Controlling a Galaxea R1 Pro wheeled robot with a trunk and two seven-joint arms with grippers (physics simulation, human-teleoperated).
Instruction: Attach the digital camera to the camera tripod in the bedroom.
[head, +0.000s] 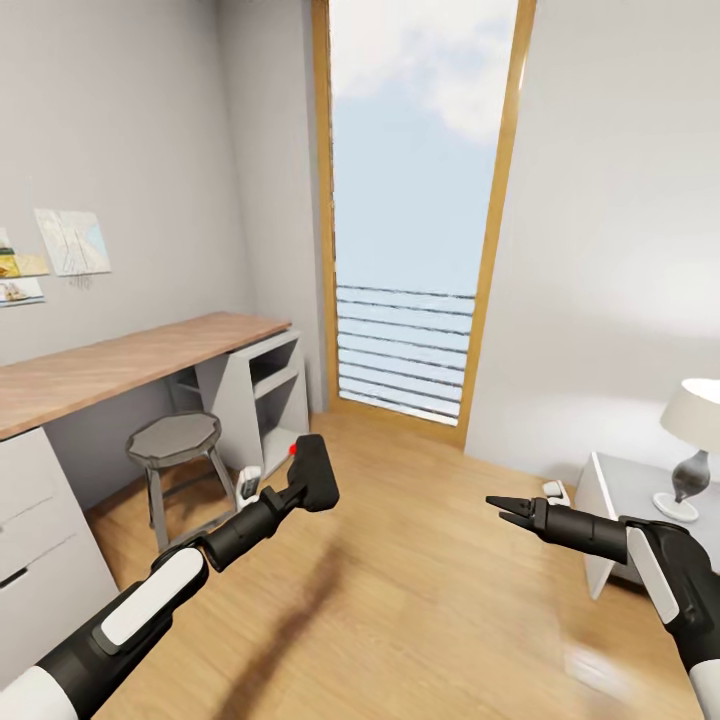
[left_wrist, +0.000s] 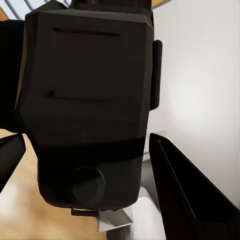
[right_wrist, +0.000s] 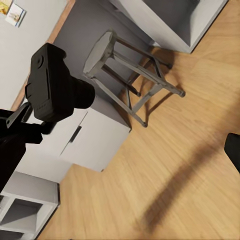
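The left gripper is clamping the digital camera, a chunky matte-black block with a red dot, held above the light wood-plank floor near an octagonal grey stool. The right gripper is hovering at the right, its thin pointed fingers parted wide around nothing.

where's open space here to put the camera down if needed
The wooden desktop along the wall looks bare from its window end back. The plank floor between the stool and the white side table is wide open. That side table is partly taken by a lamp. The left gripper holds the digital camera; the right gripper is empty.
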